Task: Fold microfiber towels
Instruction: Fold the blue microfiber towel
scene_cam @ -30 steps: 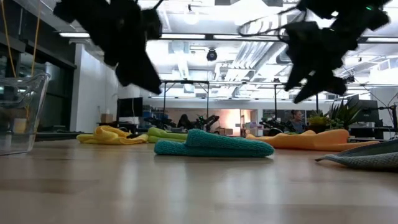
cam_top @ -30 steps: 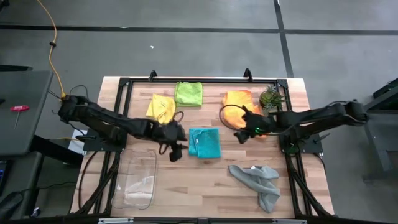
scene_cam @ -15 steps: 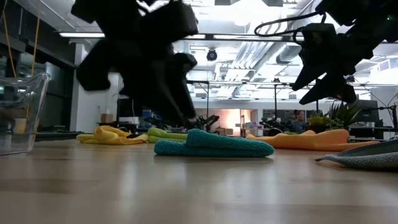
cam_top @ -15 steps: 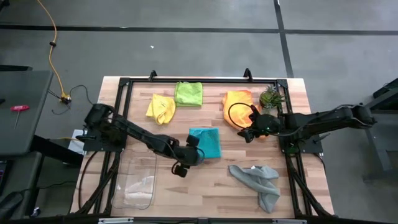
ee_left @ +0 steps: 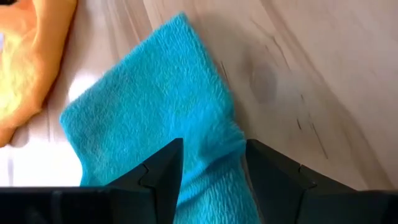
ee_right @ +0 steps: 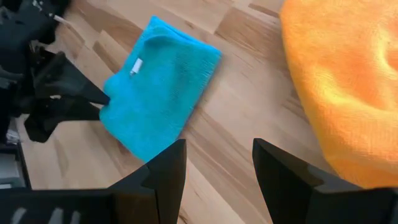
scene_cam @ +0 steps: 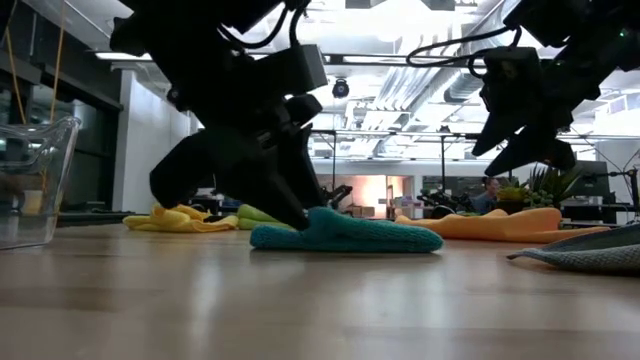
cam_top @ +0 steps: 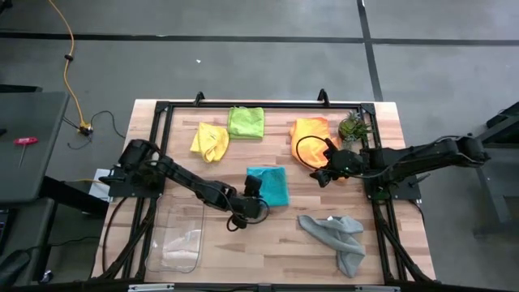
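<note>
High: left gripper [cam_top: 253, 195] at the teal towel [cam_top: 274, 184]'s corner, mid tabletop [cam_top: 268, 243]; right gripper [cam_top: 322, 174] over the orange towel [cam_top: 306, 131].
Low: left jaws down at the towel's edge.
Left wrist: jaws spread, straddling the teal edge, not pinching.
Right wrist: jaws spread, empty.

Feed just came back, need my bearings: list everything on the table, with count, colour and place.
teal towel: 1, teal, folded, table centre
yellow towel: 1, yellow, back left
lime green towel: 1, lime green, folded, back centre
orange towel: 1, orange, back right
grey towel: 1, grey, crumpled, front right
plant: 1, green, back right corner
clear tray: 1, transparent, front left
left gripper: open, low at teal towel's near-left corner
right gripper: open, raised beside orange towel
</note>
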`<state>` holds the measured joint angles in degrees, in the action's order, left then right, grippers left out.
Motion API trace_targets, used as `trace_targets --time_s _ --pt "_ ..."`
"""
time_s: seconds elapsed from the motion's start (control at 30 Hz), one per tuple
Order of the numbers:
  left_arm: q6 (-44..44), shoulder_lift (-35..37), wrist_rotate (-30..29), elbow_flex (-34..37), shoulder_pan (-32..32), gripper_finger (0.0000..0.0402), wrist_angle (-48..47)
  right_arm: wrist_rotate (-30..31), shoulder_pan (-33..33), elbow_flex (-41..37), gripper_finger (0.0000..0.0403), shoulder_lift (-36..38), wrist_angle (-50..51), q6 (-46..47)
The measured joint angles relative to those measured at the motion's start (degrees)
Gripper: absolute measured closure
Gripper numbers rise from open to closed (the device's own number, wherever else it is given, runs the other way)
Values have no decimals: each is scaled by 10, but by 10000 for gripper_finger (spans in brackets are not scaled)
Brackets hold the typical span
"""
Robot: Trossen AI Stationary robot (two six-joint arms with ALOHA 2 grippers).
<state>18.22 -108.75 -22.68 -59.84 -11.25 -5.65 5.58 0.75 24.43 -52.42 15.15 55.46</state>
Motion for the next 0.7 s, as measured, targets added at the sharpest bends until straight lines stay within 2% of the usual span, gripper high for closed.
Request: trace_targets --time_s 0.53,0.7 --pt "0 3 43 0 1 236 -1 0 0 0 226 0 0 1" --pt "-6 -17 46 1 8 236 6 1 0 0 226 0 1 1"
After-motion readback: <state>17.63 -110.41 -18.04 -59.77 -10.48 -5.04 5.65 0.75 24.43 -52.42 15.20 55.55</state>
